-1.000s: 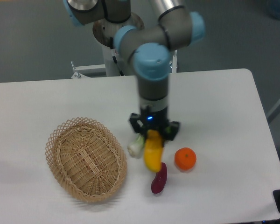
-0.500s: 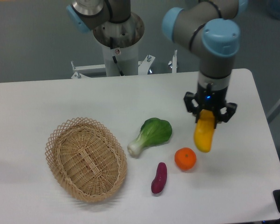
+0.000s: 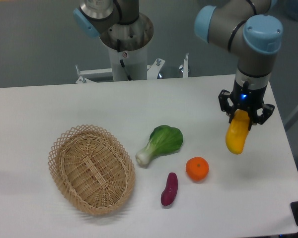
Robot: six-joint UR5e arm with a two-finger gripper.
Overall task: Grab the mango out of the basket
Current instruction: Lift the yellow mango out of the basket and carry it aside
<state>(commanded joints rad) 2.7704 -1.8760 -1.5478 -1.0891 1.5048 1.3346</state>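
Observation:
The yellow-orange mango (image 3: 237, 133) hangs upright in the air over the right part of the table, its top end pinched between the fingers of my gripper (image 3: 244, 117), which is shut on it. The tan wicker basket (image 3: 91, 168) lies at the front left of the table with nothing inside, far to the left of the gripper.
A bok choy (image 3: 160, 143) lies in the middle of the table. A round orange (image 3: 197, 168) and a dark purple sweet potato (image 3: 169, 189) sit in front of it. The table's right edge (image 3: 283, 144) is close to the gripper. The robot base (image 3: 125, 39) stands at the back.
The arm has carried the mango from the middle of the table, beside the bok choy, to the right and slightly higher. The other produce and the basket have stayed put.

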